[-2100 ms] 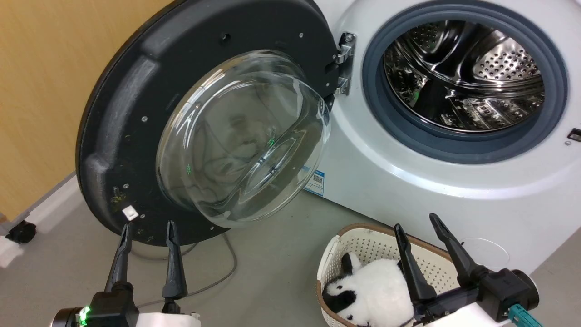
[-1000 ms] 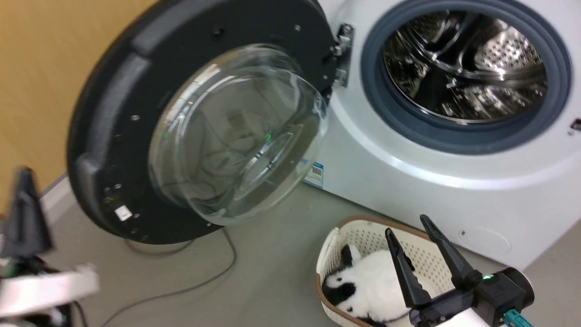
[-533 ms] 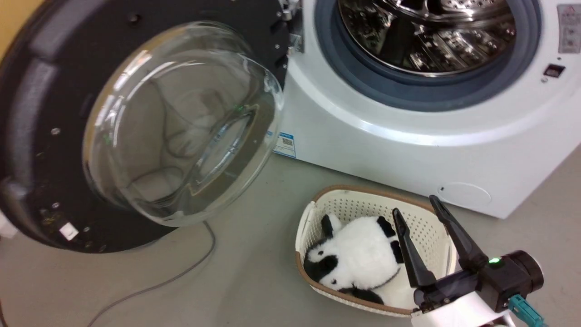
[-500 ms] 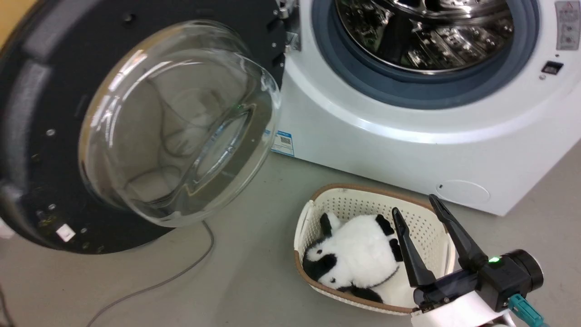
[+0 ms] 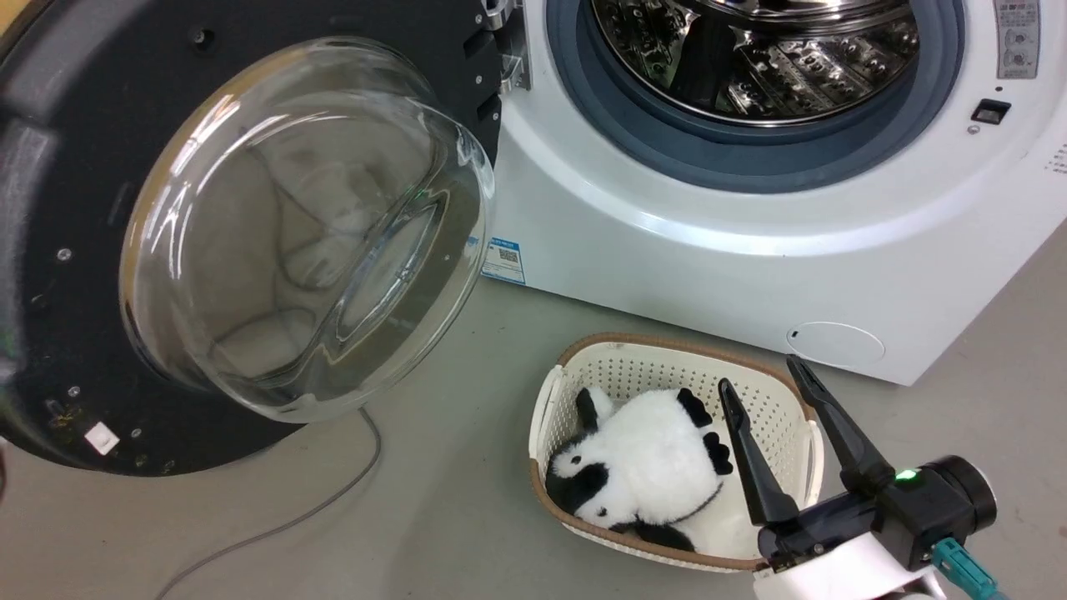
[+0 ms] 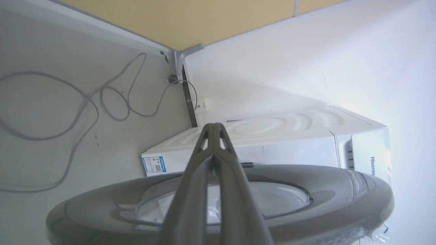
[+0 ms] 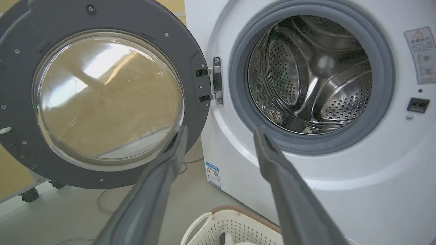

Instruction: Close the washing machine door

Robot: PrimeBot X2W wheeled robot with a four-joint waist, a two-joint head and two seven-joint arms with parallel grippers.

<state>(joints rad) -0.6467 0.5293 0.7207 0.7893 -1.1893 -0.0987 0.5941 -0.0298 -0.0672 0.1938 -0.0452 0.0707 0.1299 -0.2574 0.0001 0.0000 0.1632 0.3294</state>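
- At the left of the head view: large round black washing machine door (image 5: 67,275), matte inner face and bulging clear glass bowl (image 5: 300,233) towards the camera, standing wide open on its hinge.
- Beside it: white boxy front-loading washing machine (image 5: 708,258), perforated steel drum (image 5: 750,58) exposed inside the grey rubber gasket (image 5: 733,158).
- Left wrist view: left gripper (image 6: 213,126) fingers pressed together, nothing between them, lying over the door's outer face; contact cannot be told.
- Lower right of the head view: right gripper (image 5: 758,372) jaws spread, empty, above a cream perforated basket (image 5: 667,354) holding a black-and-white panda plush (image 5: 650,467).

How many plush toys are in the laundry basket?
1: a black-and-white panda plush lying in the white basket before the washing machine; anything beneath it is hidden.
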